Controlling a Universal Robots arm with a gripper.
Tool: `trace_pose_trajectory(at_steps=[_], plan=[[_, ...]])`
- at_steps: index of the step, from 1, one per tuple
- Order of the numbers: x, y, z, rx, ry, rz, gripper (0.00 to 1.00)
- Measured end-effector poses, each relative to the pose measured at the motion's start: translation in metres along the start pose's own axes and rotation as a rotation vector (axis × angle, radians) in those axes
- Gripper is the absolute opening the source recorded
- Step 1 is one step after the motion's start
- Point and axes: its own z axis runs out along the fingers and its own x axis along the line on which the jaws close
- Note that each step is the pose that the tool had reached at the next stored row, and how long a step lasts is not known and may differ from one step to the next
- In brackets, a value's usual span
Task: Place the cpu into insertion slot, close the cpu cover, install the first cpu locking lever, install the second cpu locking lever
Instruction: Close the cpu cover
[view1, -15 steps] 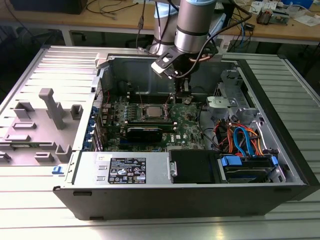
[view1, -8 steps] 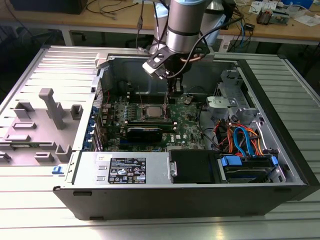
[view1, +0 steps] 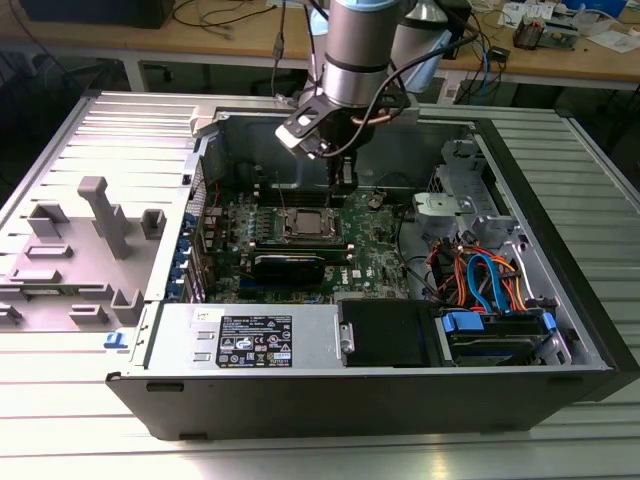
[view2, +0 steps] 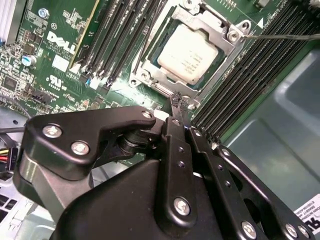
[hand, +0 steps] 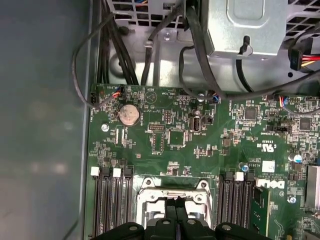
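Inside the open computer case (view1: 560, 330), at mid-motherboard (view1: 375, 245), the insertion slot (view2: 148, 79) is being occupied by the cpu (view2: 187, 50), with the cpu cover (view2: 220, 31) being seen lowered around it. A thin locking lever (view2: 285, 36) is judged not yet latched. The gripper (view2: 176, 102), narrowed to a closed pinch, is being held just beside the slot's edge, flanked by memory slots (view2: 240, 80), with room above.
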Motion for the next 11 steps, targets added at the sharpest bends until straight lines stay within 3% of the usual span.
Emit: trace_pose_trajectory(at_steps=[6, 11], plan=[[0.0008, -0.0100, 0.0056, -0.0001, 0.0001, 0.000, 0.11], [0.0024, -0.0324, 0.0141, -0.0001, 0.0009, -0.001, 0.11]])
